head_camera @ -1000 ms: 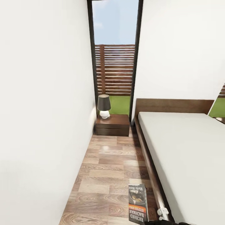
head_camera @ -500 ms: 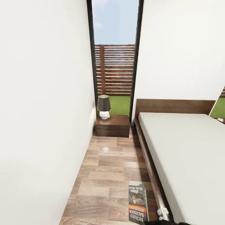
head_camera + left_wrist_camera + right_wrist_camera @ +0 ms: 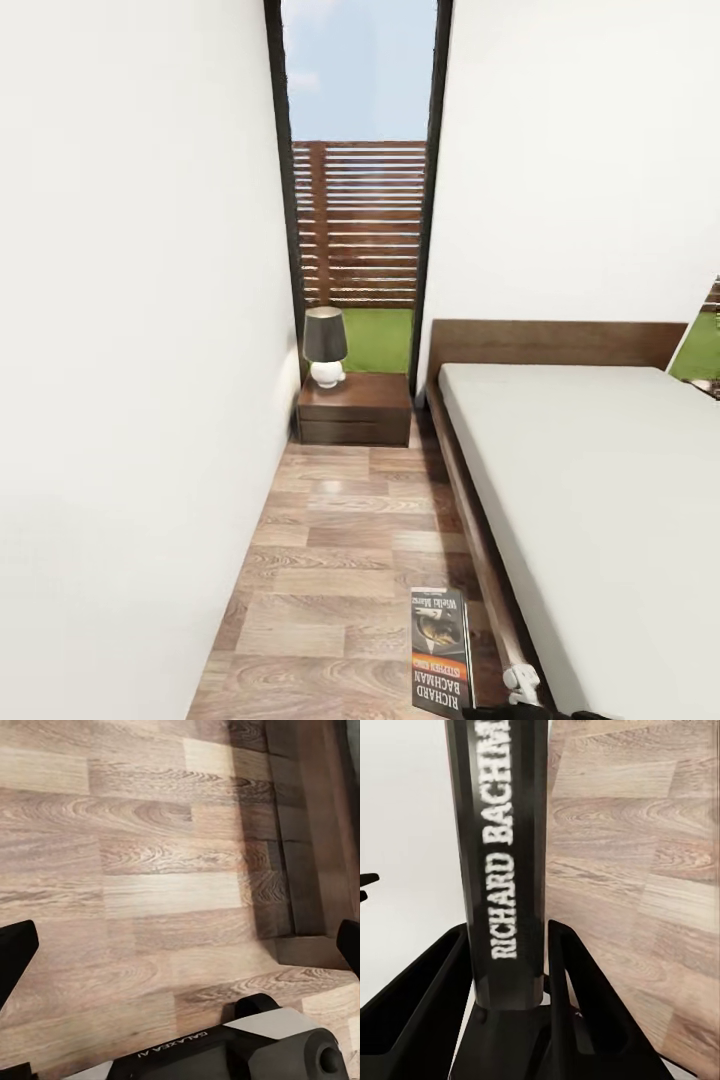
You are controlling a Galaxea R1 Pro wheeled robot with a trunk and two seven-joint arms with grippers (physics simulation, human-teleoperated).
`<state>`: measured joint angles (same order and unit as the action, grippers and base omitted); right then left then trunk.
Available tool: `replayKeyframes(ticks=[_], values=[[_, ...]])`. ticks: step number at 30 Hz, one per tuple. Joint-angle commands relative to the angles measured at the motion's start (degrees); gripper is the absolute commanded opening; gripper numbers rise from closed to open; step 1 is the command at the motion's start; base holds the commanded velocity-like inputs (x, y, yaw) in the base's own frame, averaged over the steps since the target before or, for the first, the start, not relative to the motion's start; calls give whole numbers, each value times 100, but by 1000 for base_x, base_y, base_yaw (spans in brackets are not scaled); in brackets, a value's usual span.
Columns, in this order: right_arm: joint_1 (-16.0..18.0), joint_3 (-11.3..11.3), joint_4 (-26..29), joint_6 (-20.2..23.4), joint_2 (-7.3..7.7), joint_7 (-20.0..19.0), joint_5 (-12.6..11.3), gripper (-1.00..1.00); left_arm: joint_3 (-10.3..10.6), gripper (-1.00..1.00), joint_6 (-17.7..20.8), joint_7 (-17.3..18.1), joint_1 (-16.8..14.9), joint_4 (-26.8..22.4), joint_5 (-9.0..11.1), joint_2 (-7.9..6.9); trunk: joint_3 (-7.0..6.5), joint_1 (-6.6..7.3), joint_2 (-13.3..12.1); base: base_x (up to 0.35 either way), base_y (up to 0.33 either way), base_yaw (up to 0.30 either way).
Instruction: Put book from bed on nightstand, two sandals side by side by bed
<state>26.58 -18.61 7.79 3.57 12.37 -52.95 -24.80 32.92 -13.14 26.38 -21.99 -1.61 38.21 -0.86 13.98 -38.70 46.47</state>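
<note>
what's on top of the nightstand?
A lamp with a dark shade stands at the back left of the nightstand. The rest of its top looks bare; the spot behind the lamp is hidden.

- lamp (image 3: 325,345): dark shade, round white base, far ahead of the claws, against the left wall
- slatted wooden fence (image 3: 358,223): outside, beyond the lamp
- green lawn (image 3: 378,338): at the fence's foot
- blue sky (image 3: 360,65): above the fence
- white wall (image 3: 130,350): runs along the left side
</note>
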Motion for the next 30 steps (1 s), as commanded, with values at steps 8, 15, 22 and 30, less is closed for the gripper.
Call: replayKeyframes(ticks=[8, 15, 22, 30], values=[[5, -38, 2, 38, 3, -14, -60, -100, 48, 100, -22, 16, -5, 3, 47, -2, 8, -1, 6, 78, 0, -121], [5, -38, 3, 38, 3, -13, -60, -100, 48, 100, -22, 16, -5, 3, 46, -2, 8, -1, 6, 297, 0, -5], [5, -38, 3, 36, 3, -13, -60, -100, 48, 100, -22, 16, -6, 3, 46, -2, 8, -1, 6, 316, 0, 0], [5, -38, 0, 38, 3, -13, -60, -100, 48, 100, -22, 16, -3, 3, 46, -2, 8, -1, 6, 317, 0, 0]])
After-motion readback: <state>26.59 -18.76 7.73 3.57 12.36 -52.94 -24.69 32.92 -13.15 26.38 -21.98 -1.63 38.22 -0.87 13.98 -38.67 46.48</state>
